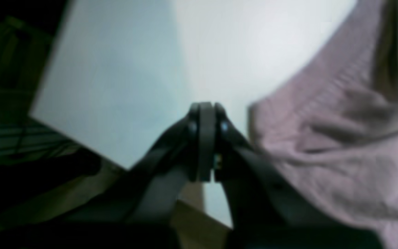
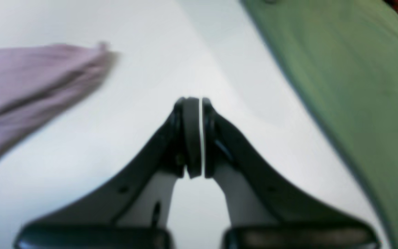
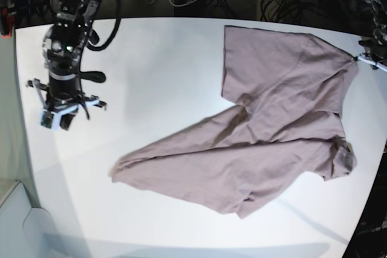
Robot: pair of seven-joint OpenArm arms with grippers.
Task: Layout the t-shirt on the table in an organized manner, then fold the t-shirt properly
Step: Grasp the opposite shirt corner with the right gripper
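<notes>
The dusty mauve-pink, short-sleeved cloth t-shirt [image 3: 266, 131] is lying crumpled on the large, smooth white tabletop [image 3: 163, 64], occupying the centre and the right half in the base view. Its upper portion is reaching toward the far right edge, while a narrow, wrinkled portion is tapering toward the tabletop's middle-left.

The left end effector [image 1: 206, 107] is hovering above the tabletop near a tabletop corner — its jaws are pressed together and gripping nothing. The shirt's wrinkled edge is lying just beside it in the left wrist view.

The right end effector [image 2: 197, 102] is sitting with its jaws together, holding nothing, above bare white surface. One tapered tip of the shirt is lying apart from it, with open tabletop between them.

In the base view, the right arm [image 3: 63, 58] is standing over the tabletop's left side — bare surface is surrounding it up to the near and far edges.
</notes>
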